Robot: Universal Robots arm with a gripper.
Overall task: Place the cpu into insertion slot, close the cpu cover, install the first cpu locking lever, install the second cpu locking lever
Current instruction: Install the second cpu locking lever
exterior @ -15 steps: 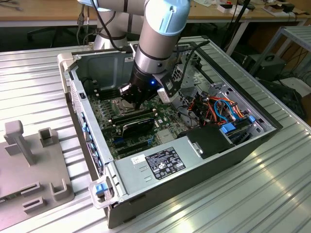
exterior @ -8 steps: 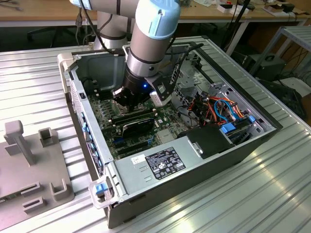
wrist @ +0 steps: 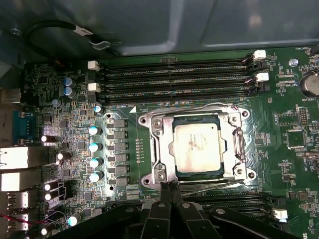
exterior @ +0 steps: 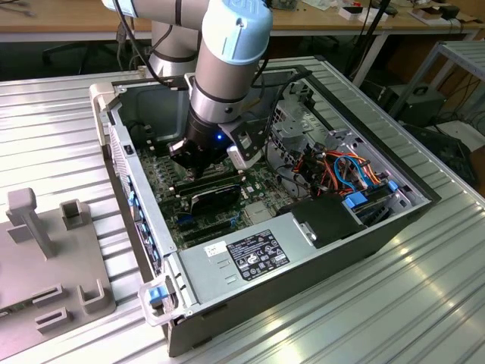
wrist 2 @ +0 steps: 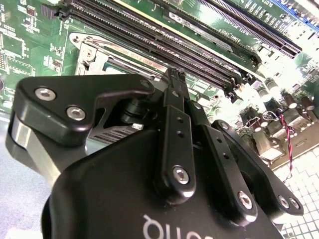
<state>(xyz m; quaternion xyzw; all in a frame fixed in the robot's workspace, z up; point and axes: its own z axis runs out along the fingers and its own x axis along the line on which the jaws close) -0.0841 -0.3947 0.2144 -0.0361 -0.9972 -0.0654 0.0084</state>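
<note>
Work looks to be at the locking lever steps. In the first wrist view the cpu (wrist: pixel 196 148) lies flat in the insertion slot (wrist: pixel 173 172), with its pale metal top facing up. The cpu cover (wrist: pixel 238 149) looks to be down over it, and the chip shows through the square window. So the first two jobs seem done. A thin wire lever (wrist: pixel 189 108) runs along the side of the cover next to the long black memory slots (wrist: pixel 174 79). I cannot tell if it is hooked down. Another thin wire (wrist: pixel 214 185) runs along the other side of the cover, and the gripper (wrist: pixel 168 188) has its tip right at that edge. Its two fingers are pressed together, and I see nothing held between them. The second wrist view shows the same tight fingers (wrist 2: pixel 172 82) pointing down at the green board beside the slot. In the exterior view the arm reaches down into the open computer case (exterior: pixel 114 136), which sits on the ribbed metal desk (exterior: pixel 45 114), and the gripper (exterior: pixel 198 155) is low over the board. My guess is that the lever by the fingers is the one in hand. That job calls for a slow, gentle push, so the wire slides under its little hook without the tip slipping onto the chip or the small parts nearby
</note>
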